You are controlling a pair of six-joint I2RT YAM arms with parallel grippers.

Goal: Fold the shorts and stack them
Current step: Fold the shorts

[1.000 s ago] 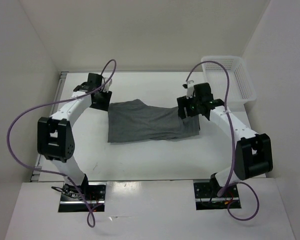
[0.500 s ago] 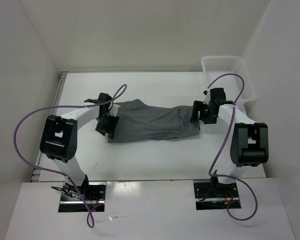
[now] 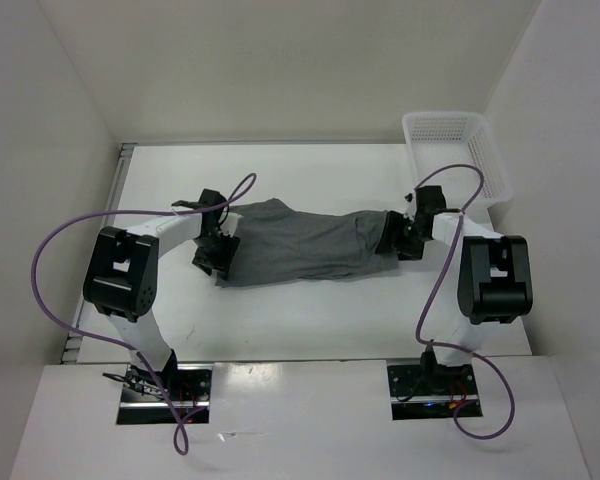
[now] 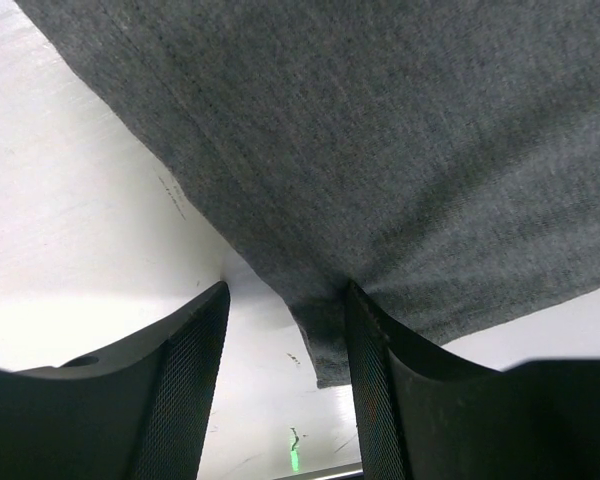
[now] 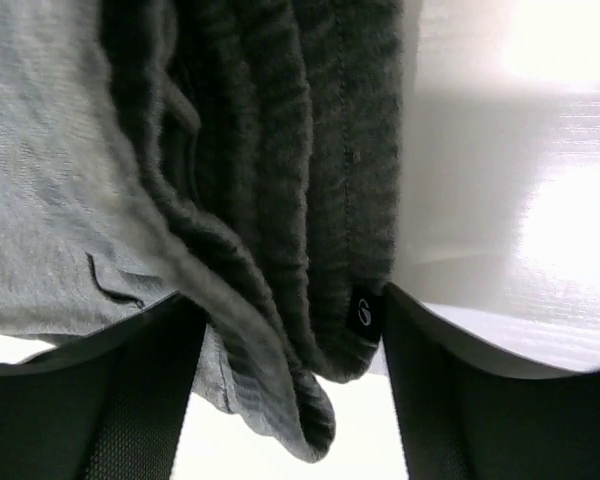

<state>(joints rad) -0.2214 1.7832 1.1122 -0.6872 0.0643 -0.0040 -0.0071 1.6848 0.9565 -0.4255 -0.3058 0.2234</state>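
- The shorts (image 3: 305, 245) lay spread across the middle of the white table (image 3: 310, 320), stretched lengthwise from left to right between the two arms.
- The left gripper (image 3: 212, 250) sat low at the left end of the shorts, at the near corner.
- In the left wrist view, its two dark fingers (image 4: 185, 390) stood clearly apart. The corner of the grey hem hung between them, touching the inner face of one finger, with bare table showing beside the other.
- The right gripper (image 3: 393, 236) was down at the right end, on the waistband.
- In the right wrist view, the thick, folded waistband filled the gap between the fingers (image 5: 145, 400), which stood wide on either side of it. Whether they were pressing the fabric could not be told.
- A tiny dark tag (image 5: 362, 312) showed on the waistband's edge, just beside the other finger.
- A white mesh basket (image 3: 492, 165) stood in the far right corner, apart from the shorts.
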